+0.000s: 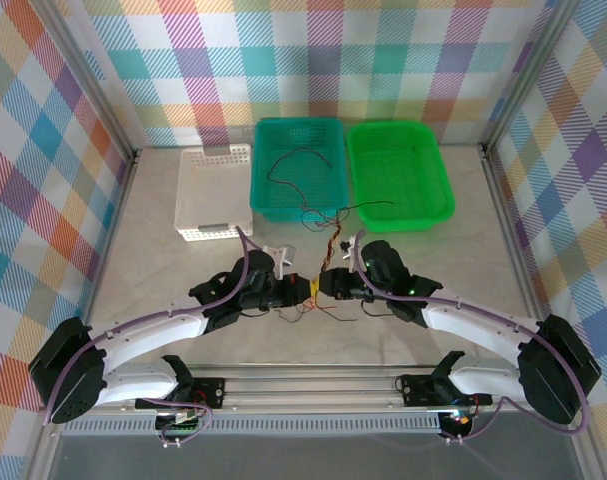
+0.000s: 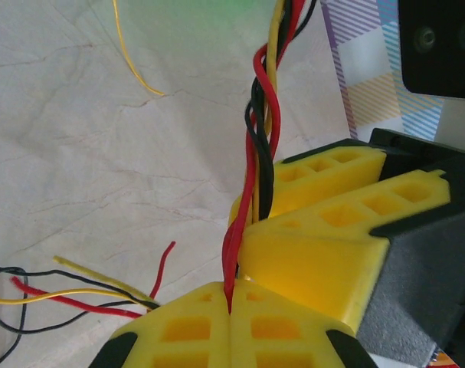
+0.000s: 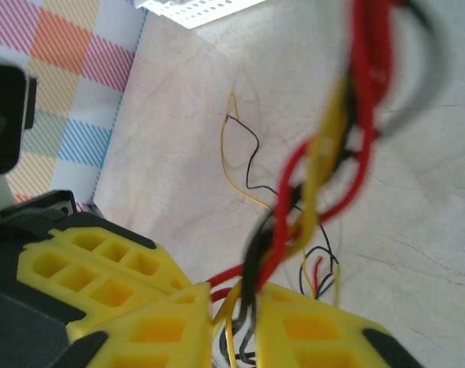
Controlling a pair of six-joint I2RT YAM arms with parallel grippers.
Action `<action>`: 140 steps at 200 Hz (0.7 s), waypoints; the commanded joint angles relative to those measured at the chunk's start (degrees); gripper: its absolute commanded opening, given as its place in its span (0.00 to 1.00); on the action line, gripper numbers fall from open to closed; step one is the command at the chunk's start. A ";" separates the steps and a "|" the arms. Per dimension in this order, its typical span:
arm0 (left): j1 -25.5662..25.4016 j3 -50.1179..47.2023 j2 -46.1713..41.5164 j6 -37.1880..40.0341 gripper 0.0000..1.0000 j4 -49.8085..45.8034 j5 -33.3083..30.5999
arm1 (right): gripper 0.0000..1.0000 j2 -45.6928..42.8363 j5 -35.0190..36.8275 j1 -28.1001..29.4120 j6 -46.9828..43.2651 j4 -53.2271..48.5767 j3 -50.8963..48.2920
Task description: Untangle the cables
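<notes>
Well above the tabletop (image 1: 153,260), in its near half at mid-width, the 2 grippers meet tip to tip. The left gripper (image 2: 230,307) is clamped tight on the cables (image 2: 263,138). The right gripper (image 3: 232,326) is nearly closed around the same twisted bundle, which is blurred up close. Loose ends run out of frame.

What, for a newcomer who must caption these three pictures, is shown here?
Two robot arms stand side by side: the left arm and the right arm. One picture looks down from above and behind them; the other two come from cameras on each wrist. On the pale table stand a white slotted plastic basket, a teal plastic basket and a green plastic basket. The yellow-tipped left gripper and right gripper both pinch one twisted bundle of thin red, yellow and black wires.
</notes>
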 commanded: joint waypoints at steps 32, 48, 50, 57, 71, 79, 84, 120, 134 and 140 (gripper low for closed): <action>-1.17 0.30 -6.12 0.07 0.00 3.12 -0.43 | 0.00 -4.16 8.47 0.47 -0.73 -4.94 -1.13; -1.12 1.02 -9.71 2.08 0.00 -2.29 -1.79 | 0.00 -6.85 13.00 0.47 -1.40 -9.85 -1.32; -1.05 1.09 -10.23 2.36 0.00 -3.02 -1.93 | 0.00 -7.22 13.50 0.47 -1.46 -10.49 -1.32; -0.96 1.47 -11.94 3.21 0.00 -5.40 -2.44 | 0.00 -8.40 15.05 0.38 -1.81 -12.60 -1.41; -0.61 2.04 -15.35 4.70 0.00 -10.29 -3.39 | 0.00 -10.51 17.64 -0.17 -1.91 -15.94 -1.82; -0.23 2.57 -17.06 5.60 0.00 -13.31 -3.81 | 0.00 -11.66 18.49 -0.76 -1.87 -17.27 -2.33; 0.08 2.91 -18.12 6.05 0.00 -15.20 -4.00 | 0.00 -12.43 18.89 -1.32 -1.64 -18.08 -2.76; 2.94 6.07 -24.19 9.65 0.00 -28.61 -4.51 | 0.00 -18.41 18.23 -8.91 1.25 -22.68 -6.41; 4.07 8.24 -25.41 11.46 0.00 -34.27 -4.92 | 0.00 -20.88 16.89 -13.10 2.40 -24.52 -7.74; 4.55 9.25 -25.82 12.23 0.00 -36.63 -5.20 | 0.00 -21.94 16.21 -14.74 2.71 -25.05 -8.22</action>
